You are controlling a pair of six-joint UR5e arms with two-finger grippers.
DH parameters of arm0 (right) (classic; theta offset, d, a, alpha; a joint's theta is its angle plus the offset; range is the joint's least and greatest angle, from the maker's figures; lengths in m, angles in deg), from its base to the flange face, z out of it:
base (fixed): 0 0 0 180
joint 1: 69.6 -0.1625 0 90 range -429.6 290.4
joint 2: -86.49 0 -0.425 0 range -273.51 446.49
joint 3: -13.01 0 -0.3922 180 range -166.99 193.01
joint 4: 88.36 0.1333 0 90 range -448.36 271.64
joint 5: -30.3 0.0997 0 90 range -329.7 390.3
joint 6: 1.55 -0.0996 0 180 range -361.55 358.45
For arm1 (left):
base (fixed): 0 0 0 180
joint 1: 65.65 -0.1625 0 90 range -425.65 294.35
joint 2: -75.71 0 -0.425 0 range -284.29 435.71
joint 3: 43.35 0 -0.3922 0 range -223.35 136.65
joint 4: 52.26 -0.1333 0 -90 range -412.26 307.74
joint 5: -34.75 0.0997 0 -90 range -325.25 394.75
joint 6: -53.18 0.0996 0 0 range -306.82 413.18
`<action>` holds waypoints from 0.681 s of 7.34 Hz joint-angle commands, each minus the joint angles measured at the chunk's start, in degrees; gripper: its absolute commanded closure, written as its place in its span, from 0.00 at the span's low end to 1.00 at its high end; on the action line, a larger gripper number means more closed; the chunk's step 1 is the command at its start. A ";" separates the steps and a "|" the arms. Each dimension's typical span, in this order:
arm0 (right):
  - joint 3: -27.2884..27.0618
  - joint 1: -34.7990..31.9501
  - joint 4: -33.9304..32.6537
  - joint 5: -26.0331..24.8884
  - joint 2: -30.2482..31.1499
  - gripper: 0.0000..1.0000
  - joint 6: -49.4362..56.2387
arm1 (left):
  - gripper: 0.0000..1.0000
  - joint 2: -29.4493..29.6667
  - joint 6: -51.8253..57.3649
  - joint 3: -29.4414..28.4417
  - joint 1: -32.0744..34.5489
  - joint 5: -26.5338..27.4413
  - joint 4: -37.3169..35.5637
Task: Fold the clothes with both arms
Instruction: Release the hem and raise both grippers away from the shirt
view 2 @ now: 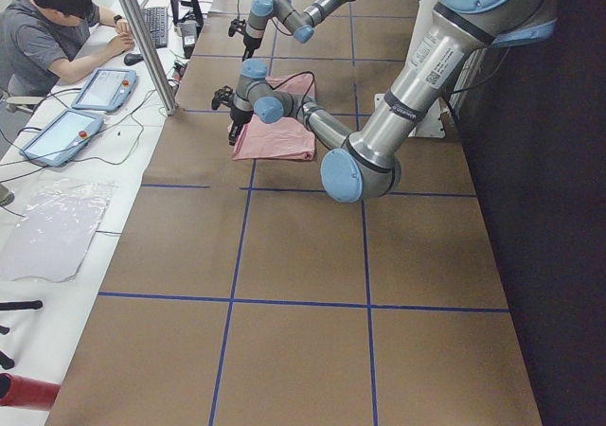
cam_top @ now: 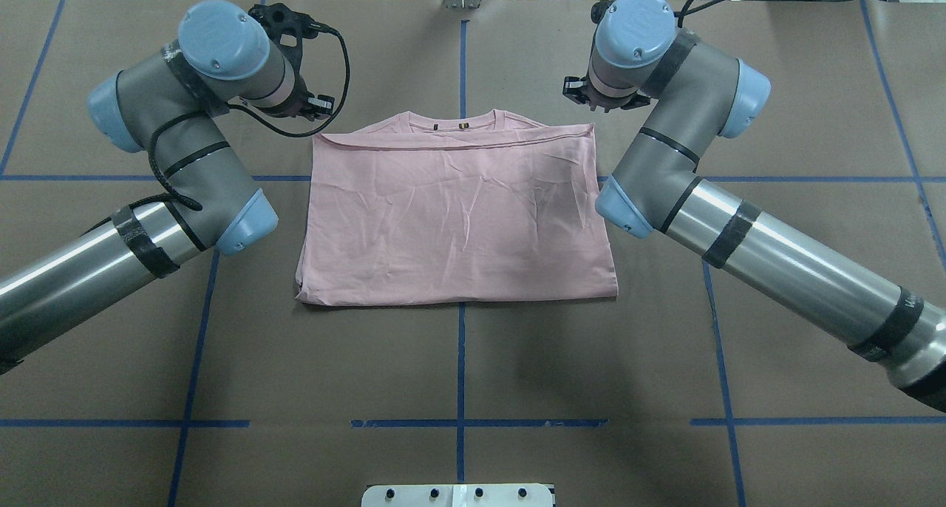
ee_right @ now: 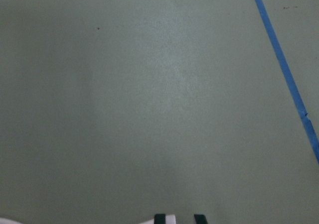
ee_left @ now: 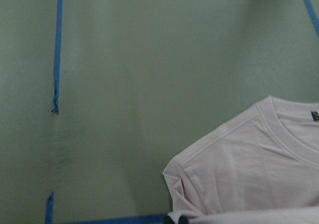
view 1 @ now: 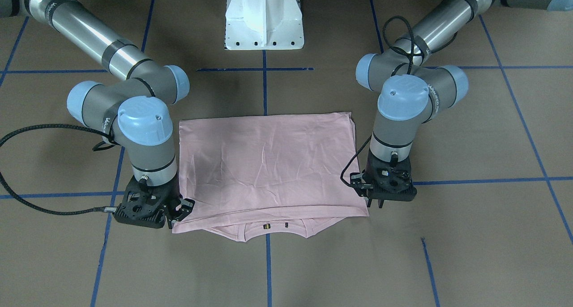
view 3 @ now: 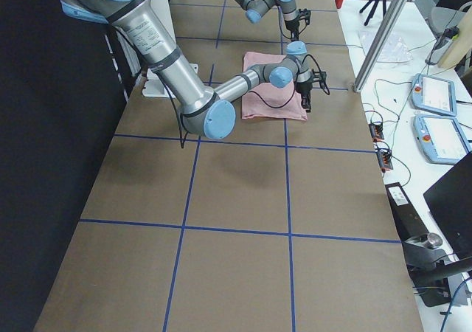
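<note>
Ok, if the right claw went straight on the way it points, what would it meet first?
Pointing down, the right claw would likely meet the pink T-shirt at its corner, then the table; depth is unclear.

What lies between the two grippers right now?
Only the folded pink T-shirt, its collar end filling the stretch from left gripper to right gripper. The front-facing view shows it.

Bare table (cam_top: 458,359) is left across the overhead view's lower middle; above, passage is blocked by the T-shirt (cam_top: 458,211), left arm (cam_top: 188,171) and right arm (cam_top: 665,171).
</note>
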 commanded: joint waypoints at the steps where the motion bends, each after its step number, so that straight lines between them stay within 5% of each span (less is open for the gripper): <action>1: 1.63 -0.74 1.37 1.08 -1.11 0.00 2.61 | 0.00 -0.63 5.81 -0.65 1.56 -0.29 2.31; 3: -3.00 -2.41 0.85 8.17 0.63 0.00 5.95 | 0.00 -7.10 6.90 9.22 1.13 -0.29 2.31; 5: -9.34 -2.42 0.84 8.74 4.59 0.00 5.97 | 0.00 -15.27 1.58 19.18 -1.50 -4.31 2.40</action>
